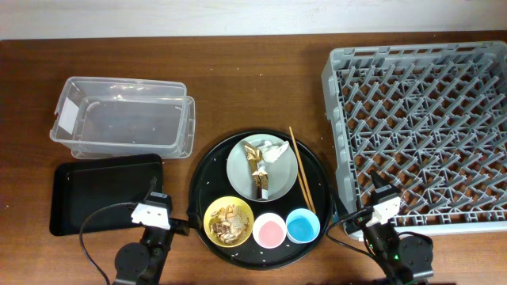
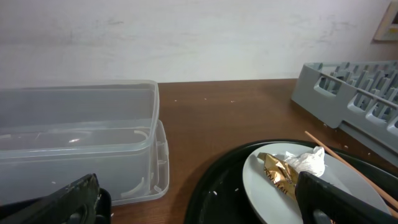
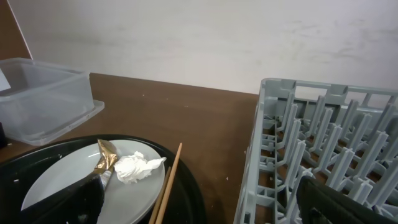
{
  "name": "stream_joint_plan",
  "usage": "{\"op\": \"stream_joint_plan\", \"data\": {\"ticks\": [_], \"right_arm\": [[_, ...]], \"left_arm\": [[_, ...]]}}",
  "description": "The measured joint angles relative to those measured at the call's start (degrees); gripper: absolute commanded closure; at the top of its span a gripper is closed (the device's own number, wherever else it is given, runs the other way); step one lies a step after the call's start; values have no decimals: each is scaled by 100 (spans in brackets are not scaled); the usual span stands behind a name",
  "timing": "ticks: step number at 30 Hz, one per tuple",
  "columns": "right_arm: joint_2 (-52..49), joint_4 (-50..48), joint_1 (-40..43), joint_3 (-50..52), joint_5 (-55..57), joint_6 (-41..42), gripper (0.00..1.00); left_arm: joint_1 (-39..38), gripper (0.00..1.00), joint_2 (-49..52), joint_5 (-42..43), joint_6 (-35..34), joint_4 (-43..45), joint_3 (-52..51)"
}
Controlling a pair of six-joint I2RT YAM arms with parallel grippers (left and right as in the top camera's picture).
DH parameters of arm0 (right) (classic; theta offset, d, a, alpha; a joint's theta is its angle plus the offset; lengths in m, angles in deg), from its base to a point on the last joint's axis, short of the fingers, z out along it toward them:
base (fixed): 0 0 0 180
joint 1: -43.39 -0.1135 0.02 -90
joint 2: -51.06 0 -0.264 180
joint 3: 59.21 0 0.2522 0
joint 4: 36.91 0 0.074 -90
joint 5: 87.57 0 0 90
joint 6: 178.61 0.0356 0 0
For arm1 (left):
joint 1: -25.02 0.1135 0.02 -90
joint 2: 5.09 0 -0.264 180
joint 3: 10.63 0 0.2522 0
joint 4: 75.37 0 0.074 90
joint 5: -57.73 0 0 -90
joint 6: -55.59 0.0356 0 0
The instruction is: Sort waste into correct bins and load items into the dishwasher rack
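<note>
At the middle of the worktop sits a round black tray holding most of the things. A grey plate lies at its back, with a crumpled gold wrapper across it and a white tissue touching the wrapper's far end. Chopsticks lie along the plate's right side, their far tips reaching the tray's back rim. Along the near edge stand a yellow bowl with brown scraps and rice in it, a pink cup just beside it, then a blue cup.

Off to the left, a clear tub with a white label on its left end stands at the back. A flat black tray lies just in front of it. The grey rack fills the right side.

The left tool hangs low by the flat tray's near right corner, beside the round tray. Its fingers are spread wide with nothing between them. The right tool is near the rack's front left corner, and its fingers are likewise wide apart and hold nothing.
</note>
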Motion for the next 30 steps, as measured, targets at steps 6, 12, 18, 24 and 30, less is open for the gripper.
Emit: {"op": "stream_joint_plan", "data": {"ticks": [6,12,18,24,30], "right_arm": [[0,0,0,0,0,2,2],[0,0,0,0,0,2,2],[0,0,0,0,0,4,2],[0,0,0,0,0,2,2],[0,-2,0,0,0,4,2]], "left_arm": [[0,0,0,2,0,0,0],[0,1,0,2,0,0,0],[0,1,0,2,0,0,0],[0,0,0,2,2,0,0],[0,1,0,-46,2,-2,0]]}}
